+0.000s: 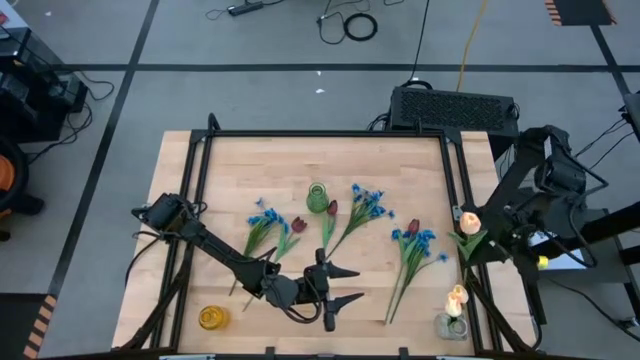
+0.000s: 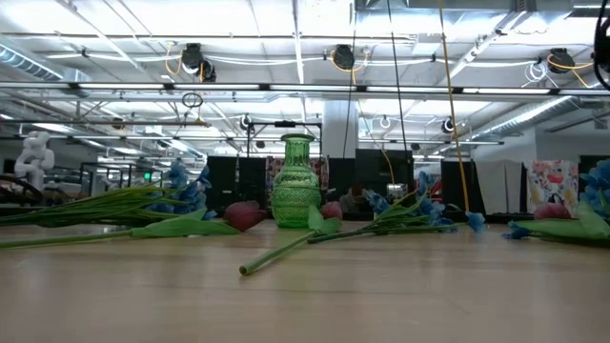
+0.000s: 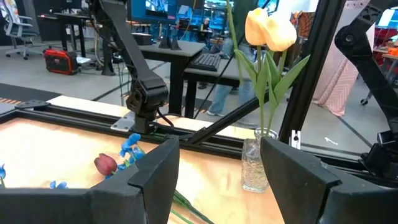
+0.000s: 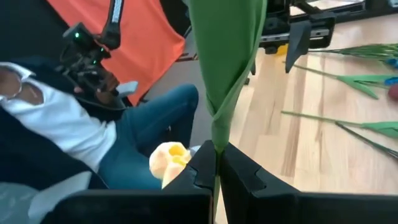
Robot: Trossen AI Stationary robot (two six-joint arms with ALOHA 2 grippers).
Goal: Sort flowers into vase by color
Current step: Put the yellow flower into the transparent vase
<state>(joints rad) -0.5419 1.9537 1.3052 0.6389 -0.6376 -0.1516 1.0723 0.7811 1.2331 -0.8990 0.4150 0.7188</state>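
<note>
High view: a pale wooden worktop (image 1: 300,310) in a black frame, grey floor around it. Blue blossoms (image 1: 266,218), dark red tulips (image 1: 297,226) and a green vase (image 1: 318,197) lie mid-worktop; the left end effector (image 1: 345,285) hovers spread near the front edge.

Low view: the ribbed green vase (image 2: 295,194) stands upright under ceiling lights.

Right wrist view: the right end effector (image 4: 216,167) pinches a cream-yellow tulip (image 4: 168,160) by its stem beside a seated person (image 4: 74,134).
</note>
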